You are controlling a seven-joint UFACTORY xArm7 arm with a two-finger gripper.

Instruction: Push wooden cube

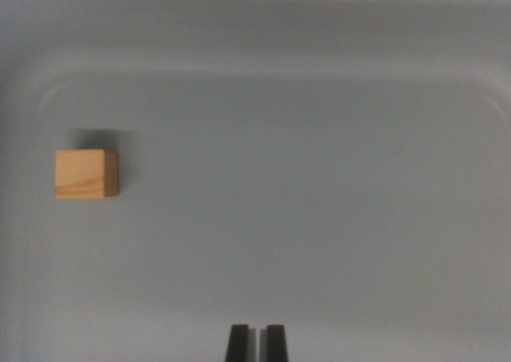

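Observation:
A small light wooden cube (86,173) rests on the floor of a pale grey tray, near the wrist view's left side. My gripper (256,342) shows at the bottom centre as two dark fingertips standing almost together with only a thin slit between them and nothing held. The cube lies well up and to the left of the fingertips, apart from them.
The grey tray (319,74) fills the view, with a raised rounded rim along the top and at both upper corners. A dark strip of background shows at the top right edge.

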